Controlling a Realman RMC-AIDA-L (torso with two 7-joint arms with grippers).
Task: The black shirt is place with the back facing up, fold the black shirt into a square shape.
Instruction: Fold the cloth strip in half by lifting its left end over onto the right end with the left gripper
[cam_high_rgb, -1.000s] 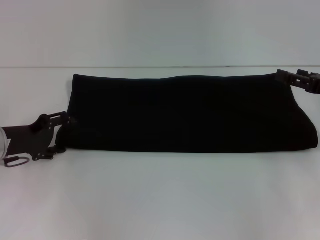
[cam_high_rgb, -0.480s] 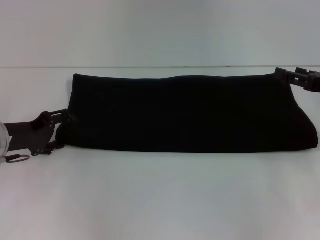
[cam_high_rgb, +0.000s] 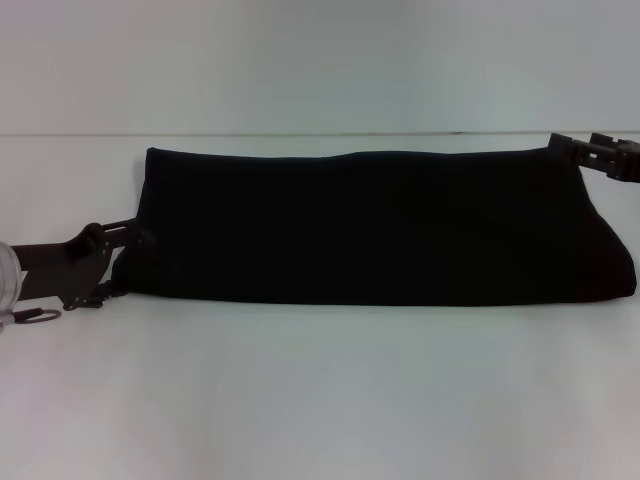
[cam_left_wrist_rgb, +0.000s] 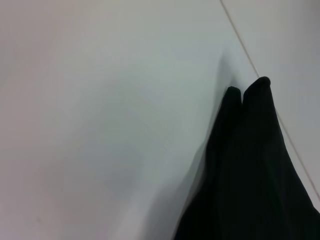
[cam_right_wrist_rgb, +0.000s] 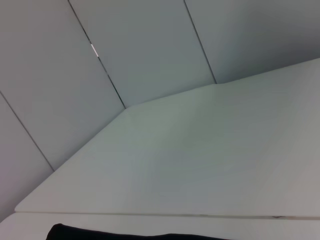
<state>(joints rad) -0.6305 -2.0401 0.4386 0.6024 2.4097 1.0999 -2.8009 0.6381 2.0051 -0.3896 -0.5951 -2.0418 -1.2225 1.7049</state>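
Black shirt (cam_high_rgb: 380, 225) is laid on the white table (cam_high_rgb: 320, 400) as a long, low band, already folded over on itself, so that its long axis is stretched from the robot's left to its right across the head view. One short end is pointed toward the left hand (cam_high_rgb: 135, 250) and the other toward the right hand (cam_high_rgb: 585, 152). The far edge is drawn nearly straight, while the near edge is rounded where the cloth is doubled. No container is seen on the table, and no print, label or writing can be read on the plain matte cloth.

The left hand is placed at the near left corner of the shirt, touching or just overlapping its edge; it is open, not clenched on the cloth. In the left wrist view two rounded folds of the shirt (cam_left_wrist_rgb: 250, 165) are seen rising from the table surface (cam_left_wrist_rgb: 100, 125).

The right hand is set at the far right corner of the shirt, at its upper edge; whether it is clenched on the cloth or released cannot be told. In the right wrist view only a thin strip of the shirt (cam_right_wrist_rgb: 125, 234) is shown, with the table (cam_right_wrist_rgb: 200, 165) and grey wall panels (cam_right_wrist_rgb: 140, 50) beyond
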